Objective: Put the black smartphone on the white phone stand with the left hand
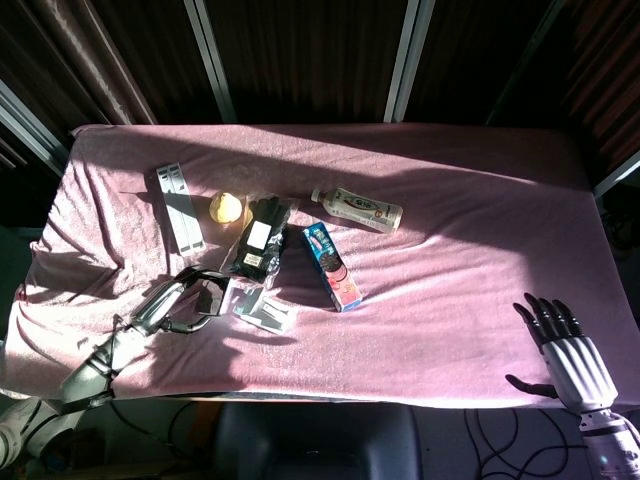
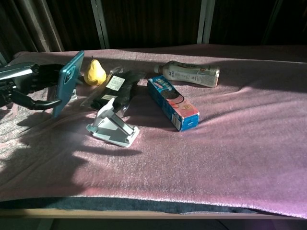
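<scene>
My left hand grips the black smartphone and holds it above the cloth, just left of the white phone stand. In the chest view the smartphone stands almost upright on its edge, its teal back toward the camera, with the left hand behind it. The phone stand sits on the pink cloth, lower and to the right of the phone, with nothing on it. At the table's front right corner my right hand is open, fingers spread, holding nothing.
Behind the stand lie a black packet, a yellow pear, a grey two-strip piece, a blue box and a bottle on its side. The pink cloth covers the table.
</scene>
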You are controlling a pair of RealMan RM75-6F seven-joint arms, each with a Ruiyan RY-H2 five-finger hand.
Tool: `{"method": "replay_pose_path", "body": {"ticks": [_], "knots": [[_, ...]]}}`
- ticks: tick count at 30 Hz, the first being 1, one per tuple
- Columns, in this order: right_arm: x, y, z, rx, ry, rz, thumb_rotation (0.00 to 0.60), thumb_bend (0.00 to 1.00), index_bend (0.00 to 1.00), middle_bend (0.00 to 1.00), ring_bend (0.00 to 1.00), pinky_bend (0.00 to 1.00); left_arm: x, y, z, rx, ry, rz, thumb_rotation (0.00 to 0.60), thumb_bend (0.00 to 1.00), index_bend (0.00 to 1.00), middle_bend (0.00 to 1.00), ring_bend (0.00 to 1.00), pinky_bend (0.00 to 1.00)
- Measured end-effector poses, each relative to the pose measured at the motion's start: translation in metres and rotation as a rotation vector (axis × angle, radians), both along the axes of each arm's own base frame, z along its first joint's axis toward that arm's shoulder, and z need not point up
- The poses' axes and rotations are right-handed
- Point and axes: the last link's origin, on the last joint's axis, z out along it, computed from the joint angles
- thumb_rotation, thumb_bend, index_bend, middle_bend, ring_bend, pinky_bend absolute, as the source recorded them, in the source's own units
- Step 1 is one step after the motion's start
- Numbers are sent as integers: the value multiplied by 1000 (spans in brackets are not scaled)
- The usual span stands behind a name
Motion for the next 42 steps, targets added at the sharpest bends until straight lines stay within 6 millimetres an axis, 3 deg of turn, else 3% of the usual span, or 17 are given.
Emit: {"method": "replay_pose_path", "body": {"ticks": [6, 10, 27, 42], "knots": [[0, 0, 0, 7, -2, 1, 600, 119, 0, 0, 0, 0, 29, 7, -22, -92, -58, -34, 600, 372, 896, 860, 382, 0], [0, 0, 0, 8, -1, -1, 600, 119, 0, 0, 0, 0, 37, 15, -32, -134, -79, -36, 600, 372, 897, 859, 378, 0], [0, 0, 1, -4, -11, -6, 600, 119, 0, 0, 0, 0, 28, 42, -48, -170, -156, 76, 600, 371, 884, 843, 365, 2], [-2, -2, 5, -56, -13, -22, 600, 119, 0, 0, 0, 0, 17, 43, -56, -179, -196, 106, 600, 368, 883, 842, 365, 39]]}}
